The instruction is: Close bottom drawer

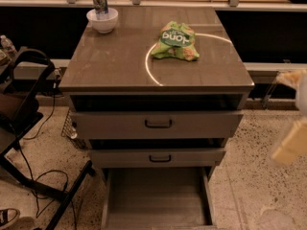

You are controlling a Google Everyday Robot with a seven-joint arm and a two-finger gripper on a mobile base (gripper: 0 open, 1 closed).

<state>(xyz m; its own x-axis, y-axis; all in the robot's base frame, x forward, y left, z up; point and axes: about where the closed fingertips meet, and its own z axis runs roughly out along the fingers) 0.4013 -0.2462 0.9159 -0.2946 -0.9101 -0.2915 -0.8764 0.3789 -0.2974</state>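
Observation:
The bottom drawer (156, 198) is pulled far out toward me, its plain grey interior showing; its front and handle lie below the picture's edge. Above it the middle drawer (157, 157) and the top drawer (156, 124) each stand slightly out, with dark bar handles. My gripper (291, 138) is a blurred cream shape at the right edge, to the right of the cabinet at the height of the top drawer, well apart from the bottom drawer.
On the cabinet top (120, 66) lie a green snack bag (175, 41) and a white bowl (102, 20) with a can (100, 1) in it. A black chair frame (24, 104), cables and a wire basket (69, 128) stand at the left. Speckled floor lies to the right.

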